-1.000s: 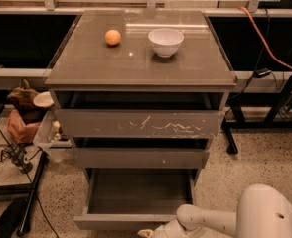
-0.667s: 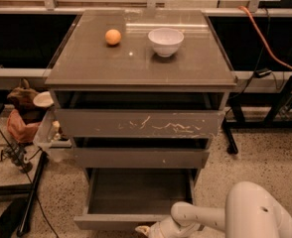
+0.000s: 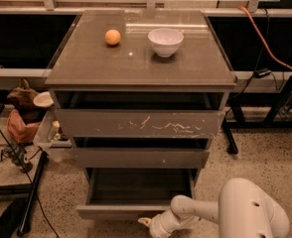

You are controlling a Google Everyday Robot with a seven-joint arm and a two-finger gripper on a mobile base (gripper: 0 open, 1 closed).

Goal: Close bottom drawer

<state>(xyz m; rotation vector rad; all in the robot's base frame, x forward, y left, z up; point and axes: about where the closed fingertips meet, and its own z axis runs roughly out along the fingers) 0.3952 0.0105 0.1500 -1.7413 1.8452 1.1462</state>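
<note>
The bottom drawer (image 3: 121,211) of the grey-brown cabinet is pulled out, its plain flat front facing me low in the camera view and its shallow tray (image 3: 138,185) showing empty. My gripper (image 3: 147,223) is at the bottom edge of the view, right at the lower right part of the drawer front. My white arm (image 3: 225,214) reaches in from the bottom right.
Above are the middle drawer (image 3: 141,157) and the scratched top drawer (image 3: 138,123), both slightly out. An orange (image 3: 112,36) and a white bowl (image 3: 165,41) sit on the cabinet top. Clutter and cables lie on the floor at left (image 3: 22,133). Black table legs stand at right (image 3: 280,103).
My arm has shifted left and my gripper has moved in against the drawer front. The drawer looks slightly less far out than before.
</note>
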